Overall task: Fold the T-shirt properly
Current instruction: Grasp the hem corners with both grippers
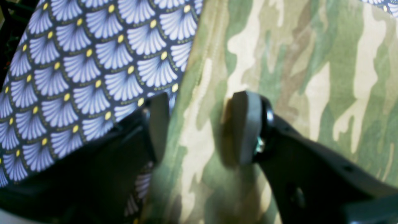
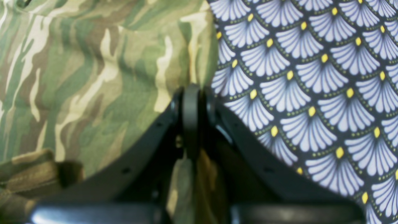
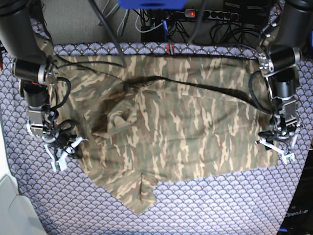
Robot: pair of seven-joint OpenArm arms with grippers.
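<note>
Lying spread over the middle of the table, the shirt [image 3: 171,122] covers most of the purple scallop-print cloth [image 3: 29,196], its camouflage of olive, tan, brown and cream rumpled into a few ridges near the centre. A dark line, seemingly the collar edge, runs across its upper part in the base view, and one pointed flap hangs toward the near table edge.

The right gripper [image 2: 190,121] sits at the shirt's edge on the base view's left, and its jaws are pressed together on a fold of the camouflage fabric; in its wrist view a strip of that fabric runs down between the black fingers [image 2: 149,149], with the shirt to one side and the bare cloth to the other. A thicker hemmed band of the shirt shows at the lower left of that view.

The left gripper [image 1: 199,127] is at the opposite edge, on the base view's right, with its jaws standing well apart. Its grey pads [image 1: 245,124] straddle the shirt's hemmed border: one pad is over the camouflage, the other right at the line where shirt meets cloth. Whether the pads touch the fabric cannot be told, since the view is blurred
</note>
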